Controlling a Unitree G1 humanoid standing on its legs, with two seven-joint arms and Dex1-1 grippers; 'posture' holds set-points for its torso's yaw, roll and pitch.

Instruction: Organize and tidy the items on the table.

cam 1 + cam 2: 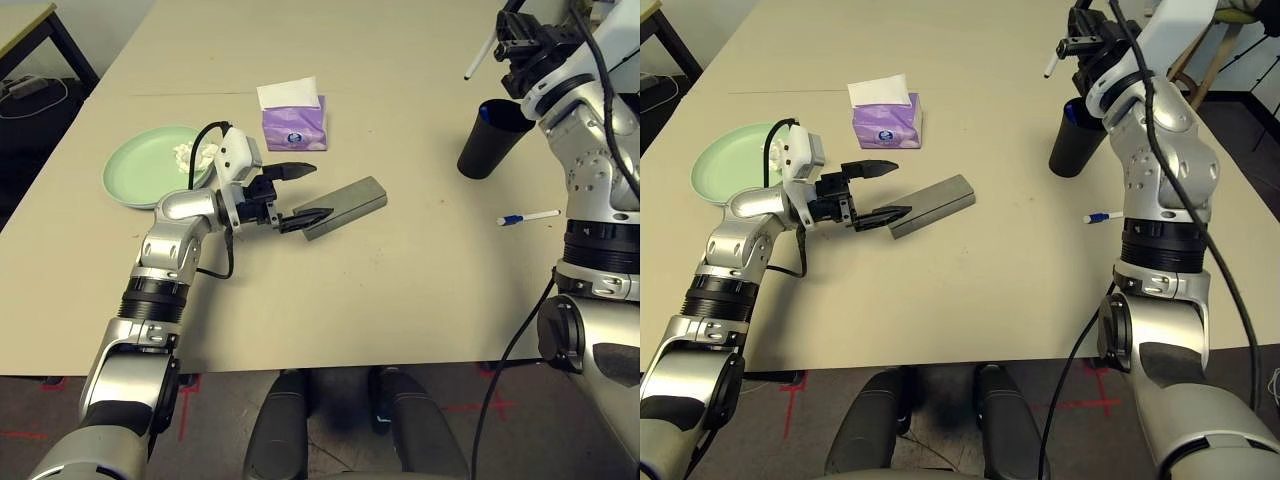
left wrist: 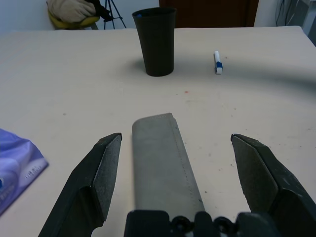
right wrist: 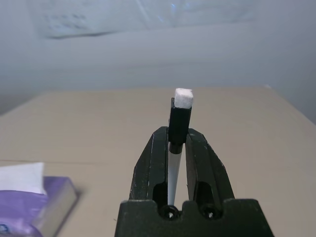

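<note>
Above the near-left end of the case (image 1: 345,207), my left gripper (image 1: 300,196) hovers open, its fingers well clear of the table; the case's long axis runs away to the far right. My right gripper (image 1: 520,48) is clenched on a pen (image 1: 480,58) above the cup (image 1: 492,138).

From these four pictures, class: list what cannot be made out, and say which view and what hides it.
- Inside of the black cup: head views, its dark wall hides the contents.
- Near end of the grey glasses case: left wrist view, behind the left hand.
- Lower shaft of the white pen: right wrist view, clamped inside the right hand.
- Print on the purple tissue box: too small.
</note>
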